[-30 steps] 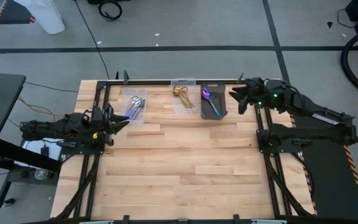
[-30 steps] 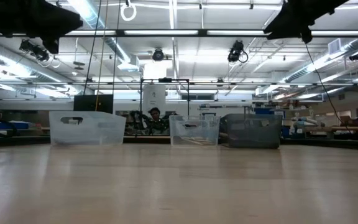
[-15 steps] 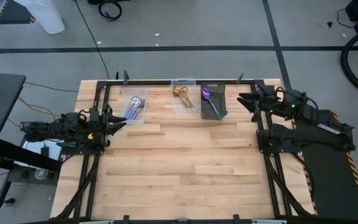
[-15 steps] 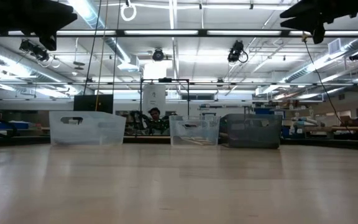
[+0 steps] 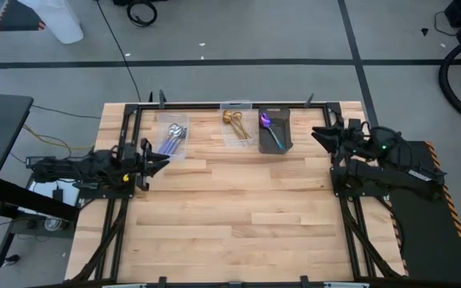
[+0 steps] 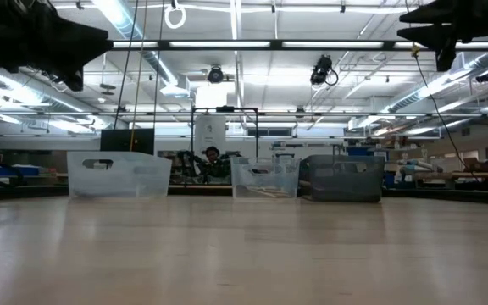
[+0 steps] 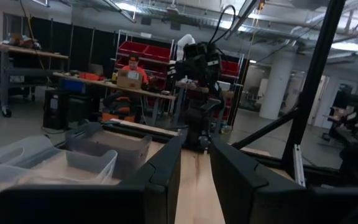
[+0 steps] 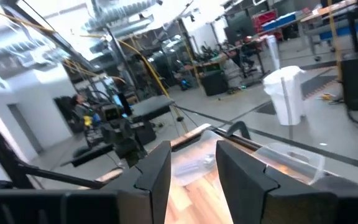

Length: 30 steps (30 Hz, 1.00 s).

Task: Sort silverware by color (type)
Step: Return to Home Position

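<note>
The silverware lies in three bins along the table's far side. Silver spoons [image 5: 174,136] are in the left clear bin [image 5: 166,122], gold spoons [image 5: 234,120] in the middle clear bin [image 5: 236,105], and purple-teal spoons [image 5: 270,130] in the dark bin [image 5: 283,120]. My left gripper [image 5: 165,162] hovers mostly shut at the table's left edge, just near of the left bin, with nothing between its fingers [image 7: 166,168]. My right gripper [image 5: 315,132] hovers open at the right edge, right of the dark bin, and its fingers [image 8: 157,168] are bare too.
Black frame rails [image 5: 126,160] run along the left, right and far edges of the table. The wooden top [image 5: 238,208] is bare in the middle and toward the near edge. In the left wrist view a person [image 7: 129,68] sits at a bench in the room beyond the table.
My right gripper has drawn back toward the table's right edge, tipping up from a downward slant to nearly level. My left gripper has sunk a little at the left edge. The spoons and bins have not moved.
</note>
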Motion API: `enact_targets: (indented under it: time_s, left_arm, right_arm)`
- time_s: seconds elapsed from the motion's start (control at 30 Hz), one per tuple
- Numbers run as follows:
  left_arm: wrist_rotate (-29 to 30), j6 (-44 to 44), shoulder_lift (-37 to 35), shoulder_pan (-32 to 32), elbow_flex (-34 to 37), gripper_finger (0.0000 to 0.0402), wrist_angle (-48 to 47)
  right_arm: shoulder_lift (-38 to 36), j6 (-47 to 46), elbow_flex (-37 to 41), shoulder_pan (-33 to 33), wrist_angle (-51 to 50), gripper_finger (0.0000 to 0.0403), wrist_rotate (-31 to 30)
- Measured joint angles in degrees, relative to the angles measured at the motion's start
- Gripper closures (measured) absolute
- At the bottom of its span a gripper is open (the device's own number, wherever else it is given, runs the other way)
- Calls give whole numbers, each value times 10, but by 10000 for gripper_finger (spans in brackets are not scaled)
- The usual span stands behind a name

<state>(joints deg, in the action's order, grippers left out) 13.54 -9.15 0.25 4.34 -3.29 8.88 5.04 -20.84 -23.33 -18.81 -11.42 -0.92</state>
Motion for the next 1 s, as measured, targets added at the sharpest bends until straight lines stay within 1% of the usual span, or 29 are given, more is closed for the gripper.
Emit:
enact_targets:
  time_s: [0.2, 0.5, 0.73, 0.8, 0.9, 1.0]
  left_arm:
    - [2, -10, 0, 0, 10, 308, 7]
    - [12, -20, 0, 0, 10, 308, -6]
    - [17, -27, 0, 0, 10, 308, -22]
    - [17, -33, 0, 1, 24, 308, -2]
    - [19, -41, 4, 4, 28, 308, -16]
    - [21, -41, 5, 9, 28, 309, -33]
  right_arm:
    - [-51, -24, 68, 0, 60, 265, 25]
    - [-49, -43, 153, 0, 185, 265, 27]
    - [-49, -62, 203, 0, 234, 265, 27]
    - [-49, -69, 224, 0, 262, 265, 27]
    - [-46, -75, 230, 1, 253, 265, 19]
    - [-46, -60, 230, 4, 252, 265, 7]
